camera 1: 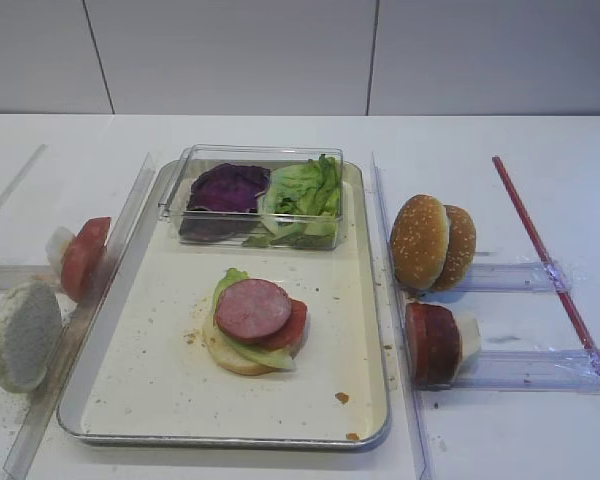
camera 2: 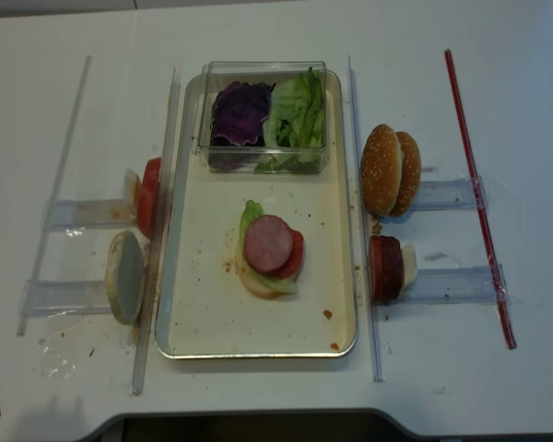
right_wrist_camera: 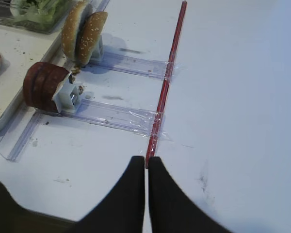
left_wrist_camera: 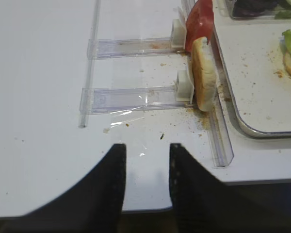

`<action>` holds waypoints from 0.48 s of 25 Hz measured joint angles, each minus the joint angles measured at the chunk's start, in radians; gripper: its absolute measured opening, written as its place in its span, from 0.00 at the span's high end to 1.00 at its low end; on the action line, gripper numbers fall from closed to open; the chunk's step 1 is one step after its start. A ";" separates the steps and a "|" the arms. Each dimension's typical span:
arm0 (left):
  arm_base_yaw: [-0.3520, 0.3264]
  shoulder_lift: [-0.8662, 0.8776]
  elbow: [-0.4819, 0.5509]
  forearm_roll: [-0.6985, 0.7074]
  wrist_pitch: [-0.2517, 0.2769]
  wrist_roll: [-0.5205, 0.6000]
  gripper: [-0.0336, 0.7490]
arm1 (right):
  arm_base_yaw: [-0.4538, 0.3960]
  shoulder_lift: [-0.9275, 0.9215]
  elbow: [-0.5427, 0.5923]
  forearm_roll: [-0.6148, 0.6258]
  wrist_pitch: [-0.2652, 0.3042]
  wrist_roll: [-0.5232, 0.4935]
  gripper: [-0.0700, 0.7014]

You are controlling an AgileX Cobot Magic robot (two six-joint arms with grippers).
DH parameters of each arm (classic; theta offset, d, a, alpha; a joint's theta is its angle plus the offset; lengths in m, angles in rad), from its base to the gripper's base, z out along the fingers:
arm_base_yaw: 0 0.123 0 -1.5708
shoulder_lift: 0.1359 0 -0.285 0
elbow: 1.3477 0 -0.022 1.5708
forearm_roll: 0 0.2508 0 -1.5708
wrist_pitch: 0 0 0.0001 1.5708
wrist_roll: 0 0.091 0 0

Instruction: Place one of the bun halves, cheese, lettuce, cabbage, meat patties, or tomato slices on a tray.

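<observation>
A: From the first high view, what sits on the tray (camera 1: 365, 330)?

B: A stack in the middle of its cream, crumb-speckled floor: a pale bun half (camera 1: 230, 357) at the bottom, lettuce (camera 1: 265, 352), a tomato slice (camera 1: 292, 325), and a pinkish-brown meat patty (camera 1: 252, 308) on top. Along the tray's far edge stands a clear plastic box (camera 1: 180, 185) with glossy purple cabbage (camera 1: 228, 187) on its left and ruffled green leaves on its right.

A: And off the tray?

B: On the counter (camera 1: 500, 420), past the tray's right edge, two sesame bun tops (camera 1: 432, 242) stand on edge, with dark patties (camera 1: 432, 343) nearer the front edge. Past the left edge stand a red slice (camera 1: 84, 257) and a floury bun half (camera 1: 23, 334) (both upright in clear rails).

A: The right wrist view?

B: The right end effector (right_wrist_camera: 146, 170) is clenched, its dark fingers pressed together, grasping nothing, over bare counter by a red strip (right_wrist_camera: 166, 80).

A: Left wrist?

B: The left end effector (left_wrist_camera: 146, 170) is released, its fingers apart with nothing between, short of the upright floury bun.

A: The second high view?

B: It shows the same layout from an angle; neither end effector shows.
</observation>
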 joint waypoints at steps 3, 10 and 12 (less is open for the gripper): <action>0.000 0.000 0.000 0.000 0.000 0.000 0.68 | 0.000 0.000 0.000 0.000 0.000 0.000 0.85; 0.000 0.000 0.000 0.000 0.000 0.000 0.68 | 0.000 0.000 0.000 0.000 0.000 0.000 0.85; 0.000 0.000 0.000 0.000 0.000 0.000 0.68 | 0.000 0.000 0.000 0.000 0.000 0.000 0.85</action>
